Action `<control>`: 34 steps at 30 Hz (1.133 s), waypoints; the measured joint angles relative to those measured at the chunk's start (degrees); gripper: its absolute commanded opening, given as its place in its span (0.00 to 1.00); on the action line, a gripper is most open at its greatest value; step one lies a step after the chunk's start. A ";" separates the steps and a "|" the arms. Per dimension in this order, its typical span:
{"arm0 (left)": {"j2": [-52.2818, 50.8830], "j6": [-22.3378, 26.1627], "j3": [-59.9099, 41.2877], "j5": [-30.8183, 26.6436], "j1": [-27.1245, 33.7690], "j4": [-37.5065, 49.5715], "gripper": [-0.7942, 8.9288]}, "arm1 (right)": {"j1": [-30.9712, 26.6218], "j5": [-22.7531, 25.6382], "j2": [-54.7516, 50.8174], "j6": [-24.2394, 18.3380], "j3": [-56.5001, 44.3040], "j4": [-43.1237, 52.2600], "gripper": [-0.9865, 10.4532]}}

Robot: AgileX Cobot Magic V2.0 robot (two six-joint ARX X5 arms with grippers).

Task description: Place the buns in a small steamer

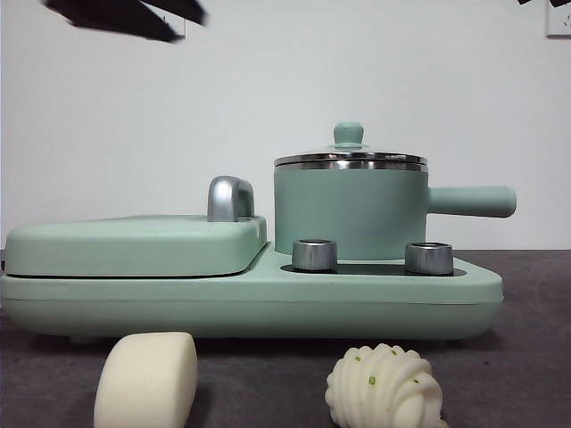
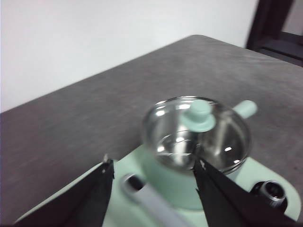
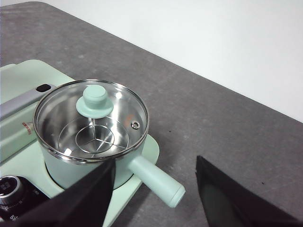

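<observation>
— Buns lying on the worktop, just in front of the cooker?

— Yes. Smooth loaf at the front edge, partly cut off by the frame; ridged roll with green flecks beside it, apart from it. Both resting on the grey surface, untouched by either hand.

— Steamer?

— Sitting on the cooker's dark hob plate, behind two steel knobs. Glass lid closed over it, green knob on top, side handle sticking out away from the flat griddle cover. Showing a wire rack inside through the glass. Holding no buns.

— Left hand?

— Hovering above the cooker, looking down at the lid; jaws half open, gripping nothing. Picture blurred.

— Right hand?

— Also hanging above, over the handle side of the steamer, jaws half open and holding nothing.

— And from the front?

— Only showing black tips at the top corners, a larger one over the griddle side, a small one at the other corner. Both well above the buns.
</observation>
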 measured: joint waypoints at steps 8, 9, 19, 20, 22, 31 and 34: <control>13.55 -0.63 2.67 -0.02 -6.97 12.90 0.37 | 0.00 0.00 0.00 2.08 0.00 0.00 0.32; 15.37 -0.63 4.09 -0.02 -7.61 12.83 0.37 | 0.00 0.00 0.00 2.34 0.00 -0.02 0.32; 30.45 -0.66 19.76 -0.07 -10.71 12.96 0.37 | 0.00 0.00 0.00 2.69 0.00 -0.02 0.32; 31.61 -0.66 20.68 -0.09 -10.86 12.96 0.37 | 0.00 0.02 0.00 2.69 0.00 -0.02 0.32; 33.42 -0.66 21.70 -0.09 -11.19 12.98 0.37 | 0.00 0.00 0.00 2.67 0.00 -0.02 0.32; 36.85 -0.63 21.86 -0.09 -12.24 12.76 0.37 | 0.00 0.02 0.00 2.71 0.00 -0.02 0.32; 37.22 -0.63 21.86 -0.52 -12.24 12.07 0.37 | 0.00 0.02 0.00 2.78 0.00 -0.02 0.32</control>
